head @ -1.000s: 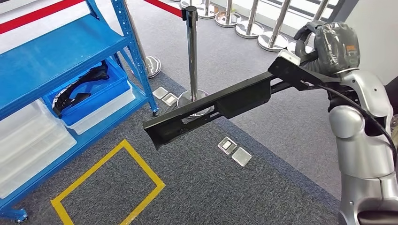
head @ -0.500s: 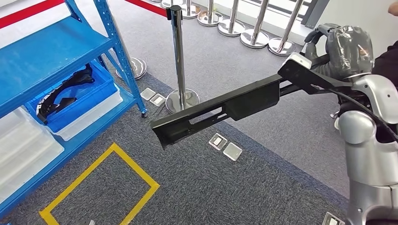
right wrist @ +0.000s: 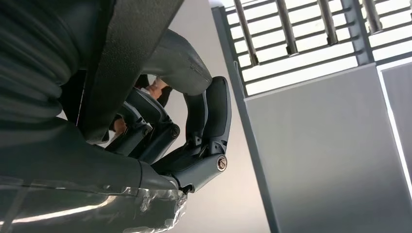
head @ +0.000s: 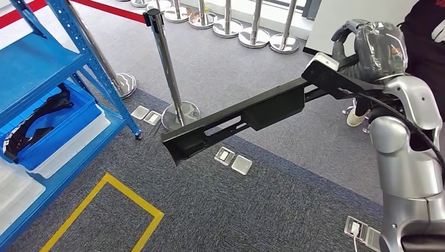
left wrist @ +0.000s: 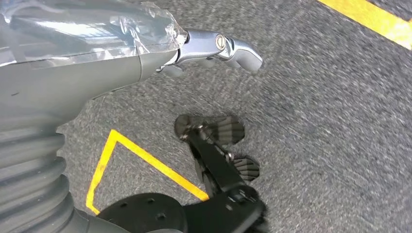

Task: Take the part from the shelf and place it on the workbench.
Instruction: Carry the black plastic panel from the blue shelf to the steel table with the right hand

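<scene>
The part [head: 246,118] is a long black plastic beam with cut-outs. It hangs level in the air over the grey carpet, its free end pointing toward the blue shelf [head: 52,63]. My right hand [head: 367,44], raised at the upper right, grips its near end. In the right wrist view the dark fingers [right wrist: 204,121] curl around the part [right wrist: 131,53]. My left hand [left wrist: 97,63] hangs low over the carpet with its fingers [left wrist: 218,46] stretched out and nothing in it.
A blue bin [head: 63,134] on the shelf's low level holds another black part [head: 36,118]. A chrome stanchion [head: 168,68] stands just beyond the held part. Yellow floor tape [head: 105,210] and floor sockets [head: 233,160] lie below. A person [head: 427,31] stands at the far right.
The whole picture has slid left, so the camera has turned right, away from the shelf. The part stays in my right hand at the same height.
</scene>
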`<state>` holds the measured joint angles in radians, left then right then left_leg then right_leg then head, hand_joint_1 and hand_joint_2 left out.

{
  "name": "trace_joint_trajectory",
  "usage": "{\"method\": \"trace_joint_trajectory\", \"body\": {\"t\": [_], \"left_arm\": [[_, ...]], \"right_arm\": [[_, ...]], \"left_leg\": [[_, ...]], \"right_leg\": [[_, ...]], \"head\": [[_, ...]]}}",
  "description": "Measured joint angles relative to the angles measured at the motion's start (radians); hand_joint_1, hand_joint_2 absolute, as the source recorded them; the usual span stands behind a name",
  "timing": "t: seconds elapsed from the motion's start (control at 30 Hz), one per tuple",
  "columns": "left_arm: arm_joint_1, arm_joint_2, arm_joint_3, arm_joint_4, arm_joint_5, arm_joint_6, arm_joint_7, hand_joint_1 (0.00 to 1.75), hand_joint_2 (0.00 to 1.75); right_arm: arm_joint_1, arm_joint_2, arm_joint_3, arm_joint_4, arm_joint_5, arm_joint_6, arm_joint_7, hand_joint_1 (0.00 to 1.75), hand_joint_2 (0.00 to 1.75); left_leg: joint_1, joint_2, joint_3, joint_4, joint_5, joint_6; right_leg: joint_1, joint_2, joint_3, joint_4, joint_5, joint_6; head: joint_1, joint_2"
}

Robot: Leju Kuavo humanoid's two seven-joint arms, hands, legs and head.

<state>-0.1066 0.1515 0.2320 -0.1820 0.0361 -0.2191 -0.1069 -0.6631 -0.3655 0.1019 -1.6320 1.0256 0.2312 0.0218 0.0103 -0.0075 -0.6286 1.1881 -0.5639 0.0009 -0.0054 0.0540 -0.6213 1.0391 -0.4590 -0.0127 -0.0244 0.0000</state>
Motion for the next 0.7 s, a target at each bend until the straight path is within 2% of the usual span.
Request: {"method": "trace_joint_trajectory", "body": {"t": [0.07, 0.1, 0.13, 0.2, 0.27, 0.33, 0.37, 0.4, 0.43, 0.47, 0.53, 0.6, 0.63, 0.7], "left_arm": [[0.0, 0.001, 0.0, 0.0, 0.002, 0.0, -0.001, 0.0, 1.75], [0.001, 0.001, 0.0, 0.0, 0.003, 0.0, -0.002, 0.0, 1.75], [0.001, 0.001, 0.0, 0.0, 0.003, 0.0, -0.002, 0.0, 1.75], [0.001, 0.001, 0.0, 0.0, 0.003, -0.001, -0.004, 0.0, 1.75], [-0.002, 0.001, 0.0, 0.0, 0.003, -0.001, -0.005, 0.0, 1.75], [-0.002, 0.001, 0.001, 0.0, 0.003, -0.001, -0.006, 0.0, 1.75], [-0.001, 0.001, 0.001, 0.0, 0.003, -0.001, -0.006, 0.0, 1.75], [0.001, 0.001, 0.001, 0.0, 0.002, -0.001, -0.006, 0.0, 1.75], [0.001, 0.001, 0.001, 0.0, 0.002, -0.001, -0.006, 0.0, 1.75], [0.002, 0.001, 0.001, 0.0, 0.001, -0.001, -0.006, 0.0, 1.75], [0.0, 0.001, 0.001, 0.0, -0.003, -0.001, -0.005, 0.0, 1.75], [-0.002, 0.001, 0.001, 0.0, -0.006, -0.001, -0.002, 0.0, 1.75], [-0.002, 0.001, 0.001, 0.0, -0.006, -0.001, -0.001, 0.0, 1.75], [-0.004, 0.001, 0.001, 0.0, -0.007, -0.001, 0.001, 0.0, 1.75]], "right_arm": [[-0.006, 0.0, 0.0, 0.0, 0.0, 0.0, 0.0, 1.75, 1.75], [-0.008, 0.0, 0.0, 0.0, 0.0, 0.0, 0.0, 1.75, 1.75], [-0.01, 0.001, 0.0, 0.0, 0.0, 0.001, 0.0, 1.75, 1.75], [-0.011, 0.0, 0.001, 0.001, -0.001, 0.002, 0.001, 1.75, 1.75], [-0.016, -0.002, 0.001, 0.001, -0.002, 0.003, 0.0, 1.75, 1.75], [-0.022, -0.003, 0.001, 0.001, -0.004, 0.006, 0.0, 1.75, 1.75], [-0.023, -0.003, 0.001, 0.002, -0.004, 0.008, 0.001, 1.75, 1.75], [-0.023, -0.003, 0.001, 0.003, -0.005, 0.009, 0.001, 1.75, 1.75], [-0.022, -0.003, 0.001, 0.004, -0.005, 0.01, 0.001, 1.75, 1.75], [-0.023, -0.003, 0.001, 0.004, -0.006, 0.011, 0.001, 1.75, 1.75], [-0.025, -0.003, 0.001, 0.005, -0.006, 0.01, 0.001, 1.75, 1.75], [-0.029, -0.003, 0.001, 0.005, -0.006, 0.01, 0.001, 1.75, 1.75], [-0.031, -0.003, 0.001, 0.005, -0.006, 0.01, 0.001, 1.75, 1.75], [-0.031, -0.004, 0.002, 0.004, -0.006, 0.01, 0.001, 1.75, 1.75]], "left_leg": [[-0.002, -0.034, 0.052, -0.117, 0.043, 0.009], [-0.003, -0.044, 0.061, -0.143, 0.049, 0.011], [-0.006, -0.047, 0.062, -0.147, 0.049, 0.011], [-0.008, -0.03, 0.065, -0.157, 0.057, 0.018], [-0.005, -0.012, 0.068, -0.172, 0.067, 0.029], [-0.005, 0.008, 0.067, -0.178, 0.072, 0.035], [-0.005, 0.018, 0.066, -0.178, 0.072, 0.036], [-0.005, 0.028, 0.065, -0.177, 0.072, 0.036], [-0.005, 0.038, 0.065, -0.177, 0.072, 0.036], [-0.005, 0.046, 0.065, -0.176, 0.071, 0.035], [-0.004, 0.062, 0.065, -0.172, 0.067, 0.029], [-0.008, 0.074, 0.064, -0.165, 0.062, 0.02], [-0.01, 0.079, 0.064, -0.164, 0.06, 0.015], [-0.01, 0.085, 0.067, -0.162, 0.056, 0.006]], "right_leg": [[0.0, 0.016, -0.004, 0.002, 0.002, 0.004], [-0.003, 0.024, -0.007, 0.002, 0.005, 0.008], [-0.006, 0.032, -0.01, 0.001, 0.008, 0.014], [-0.009, 0.042, -0.014, 0.0, 0.012, 0.026], [-0.006, 0.012, -0.029, 0.031, -0.013, 0.035], [-0.005, -0.032, -0.076, 0.139, -0.076, 0.043], [-0.007, -0.041, -0.105, 0.206, -0.105, 0.047], [-0.009, -0.044, -0.124, 0.253, -0.12, 0.05], [-0.011, -0.046, -0.127, 0.266, -0.116, 0.053], [-0.012, -0.048, -0.116, 0.251, -0.101, 0.054], [-0.012, -0.072, -0.041, 0.114, -0.043, 0.053], [-0.006, -0.091, 0.013, 0.003, -0.01, 0.041], [-0.003, -0.091, 0.015, -0.008, -0.012, 0.033], [-0.002, -0.076, 0.014, -0.011, -0.006, 0.02]], "head": [[-0.003, 0.0], [-0.004, 0.0], [-0.003, 0.0], [-0.004, 0.0], [0.002, 0.0], [0.016, 0.0], [0.023, 0.0], [0.027, 0.0], [0.032, 0.0], [0.036, 0.0], [0.044, 0.0], [0.05, 0.0], [0.05, 0.0], [0.046, 0.0]]}}
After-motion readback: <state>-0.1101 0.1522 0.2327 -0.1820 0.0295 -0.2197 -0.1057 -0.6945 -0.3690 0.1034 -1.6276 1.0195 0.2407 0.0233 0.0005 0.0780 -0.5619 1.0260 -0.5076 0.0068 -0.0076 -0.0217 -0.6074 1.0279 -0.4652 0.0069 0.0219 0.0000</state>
